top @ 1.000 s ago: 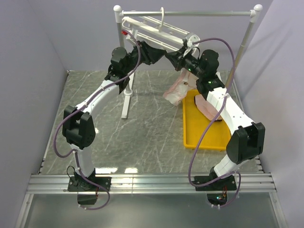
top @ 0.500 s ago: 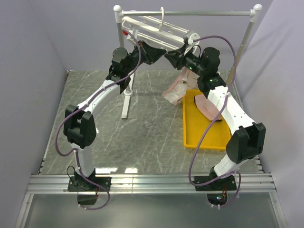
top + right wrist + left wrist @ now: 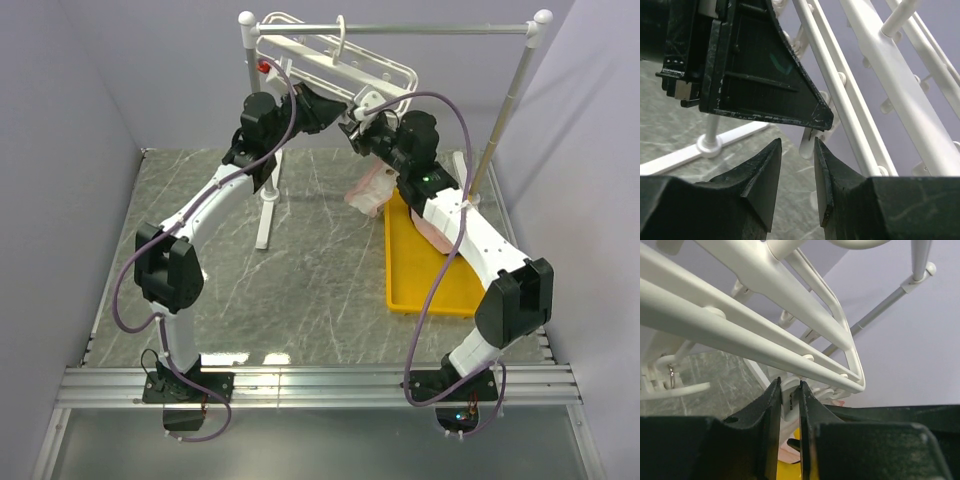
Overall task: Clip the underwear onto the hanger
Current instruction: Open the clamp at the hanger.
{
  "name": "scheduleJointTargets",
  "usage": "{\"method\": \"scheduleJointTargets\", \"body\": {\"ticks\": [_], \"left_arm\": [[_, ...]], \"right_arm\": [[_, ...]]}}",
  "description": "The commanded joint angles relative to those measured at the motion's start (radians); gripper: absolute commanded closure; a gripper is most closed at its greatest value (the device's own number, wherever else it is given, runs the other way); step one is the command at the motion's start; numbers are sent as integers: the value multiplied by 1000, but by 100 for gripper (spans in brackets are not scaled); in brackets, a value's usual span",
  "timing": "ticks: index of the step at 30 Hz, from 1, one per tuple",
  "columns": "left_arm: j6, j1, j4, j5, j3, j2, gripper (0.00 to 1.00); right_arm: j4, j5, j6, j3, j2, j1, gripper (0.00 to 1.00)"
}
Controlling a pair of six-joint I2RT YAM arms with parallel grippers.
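The white hanger [image 3: 335,55] hangs by its hook from the grey rail, and its bars [image 3: 765,340] fill the left wrist view. My left gripper [image 3: 338,108] is shut on one of its small white clips [image 3: 789,399]. My right gripper [image 3: 360,128] faces it from the right and stands open just under that clip [image 3: 807,145], with nothing between its fingers. A pale pink underwear [image 3: 372,188] sits below the grippers; its top is hidden behind the right arm, so I cannot tell whether it hangs or lies. Another pink underwear [image 3: 432,225] lies in the tray.
A yellow tray [image 3: 425,290] sits on the marble table at the right. The grey rail stand [image 3: 400,28] with white ball ends spans the back, its left leg and foot [image 3: 265,215] beside my left arm. Purple walls close in on both sides.
The right gripper has opened and moved down and left towards the left gripper. The left gripper has closed on the clip. The hanger has tilted so that more of its flat face shows.
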Motion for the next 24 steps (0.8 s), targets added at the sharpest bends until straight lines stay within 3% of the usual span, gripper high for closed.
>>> {"method": "scheduleJointTargets", "body": {"ticks": [1,10,13,14,15,17,22,24], "left_arm": [[-12,-18,-117,-84,77,-26,100],[-15,-43,-159,-92,101,-30,100],[-26,-41,-164,-84,108,-25,99],[-33,-43,-168,-80,109,-23,97],[-32,-43,-168,-77,114,-25,88],[-29,-41,-145,-72,105,-34,83],[-35,-14,-93,-49,77,-49,57],[-39,6,-50,-28,46,-62,58]], "right_arm": [[51,90,-117,-14,-44,31,61],[73,203,-235,20,0,70,67],[57,196,-243,37,14,73,79],[54,187,-241,37,16,73,88],[56,182,-235,32,16,73,93],[53,161,-221,31,11,71,100],[17,82,-114,52,0,27,100],[-9,38,-74,86,5,13,100]]}}
